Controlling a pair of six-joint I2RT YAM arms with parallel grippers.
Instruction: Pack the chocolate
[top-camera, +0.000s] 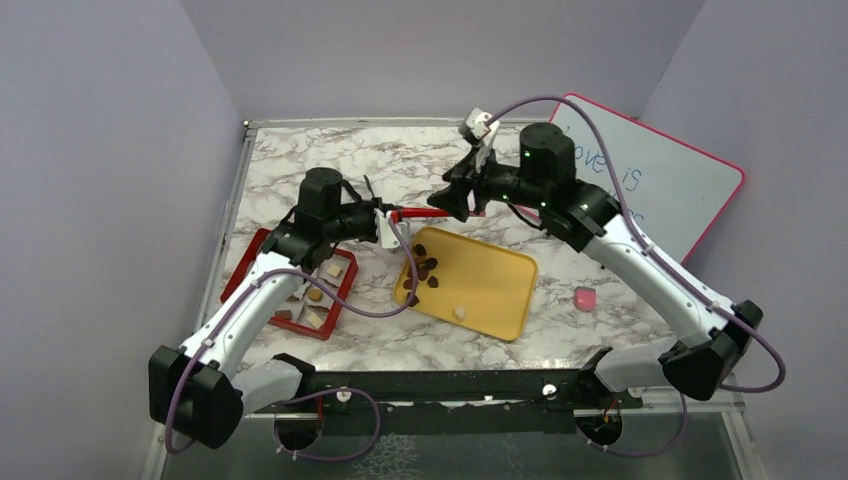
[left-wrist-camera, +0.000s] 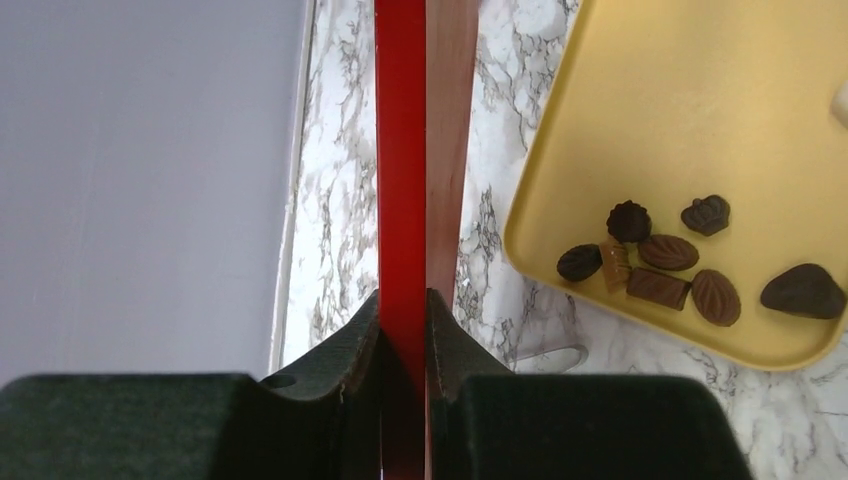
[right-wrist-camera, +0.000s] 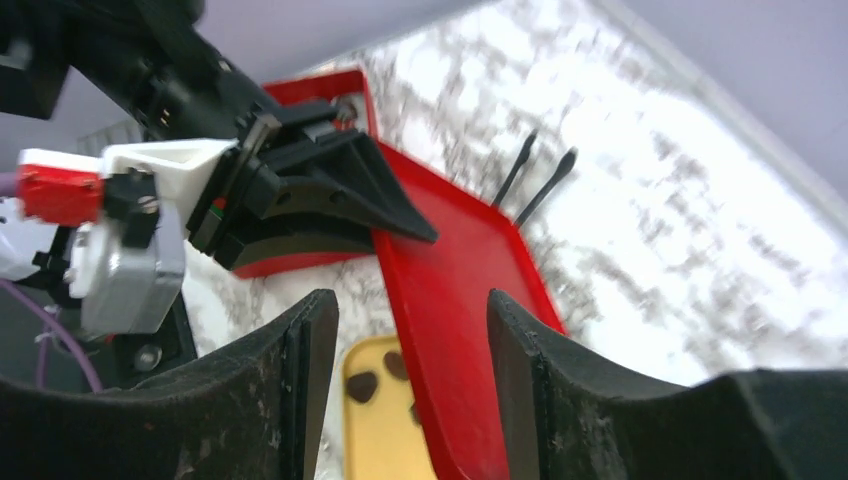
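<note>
**Lid handover, it seems, with chocolates waiting**

The left gripper (left-wrist-camera: 403, 305) is pinching the flat red plastic lid (left-wrist-camera: 401, 150) edge-on at centre frame. The right gripper (right-wrist-camera: 410, 300) is gaping wide around it. Small brown chocolates (left-wrist-camera: 665, 252) are lying on the yellow tray (left-wrist-camera: 700, 100), right. Next, probably: parking the lid clear.

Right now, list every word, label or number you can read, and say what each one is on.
"love is": handwritten on the pink-framed whiteboard; its first letter is partly hidden.
A second handwritten line below it is too faint to read.
No other readable text in any view.
</note>
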